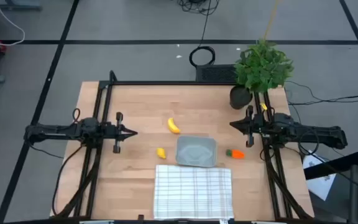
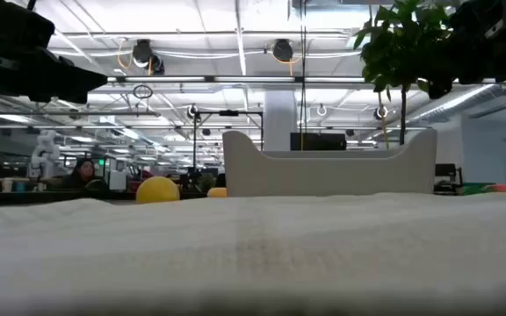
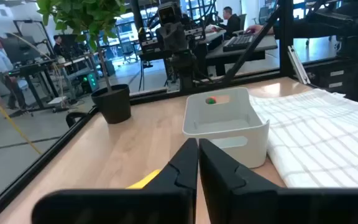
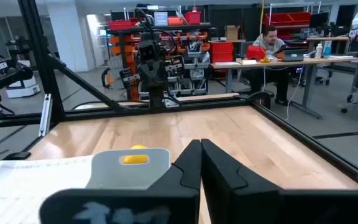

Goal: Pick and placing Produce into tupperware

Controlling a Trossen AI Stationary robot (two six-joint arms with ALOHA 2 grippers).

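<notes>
A: Left gripper (image 1: pixel 132 132) is at the table's left edge, well away from the produce, fingers (image 3: pixel 185 168) pressed together with nothing between them. Right gripper (image 1: pixel 233 125) mirrors it at the right edge, also closed and empty.

B: Why are both parked there?

A: I judge it a neutral pose: both arms sit outside the work area, so the tub (image 1: pixel 196 151) and every piece are unobstructed from above.

B: Locate the produce.

A: Banana (image 1: pixel 174 126) lies on bare wood, beyond the tub's left corner. Lemon (image 1: pixel 161 152) sits just left of the tub, apart from it. Carrot (image 1: pixel 235 154) lies just right of the tub, green end toward it. The tub looks empty and sits against the far edge of the cloth (image 1: pixel 193 190).

B: Which arm takes what?

A: As a judgement: my left arm is nearer the banana and lemon, my right nearer the carrot. Either gripper must first spread its fingers. The plant (image 1: pixel 263 65) stands close behind my right arm, so a high swing there risks brushing the leaves.
</notes>
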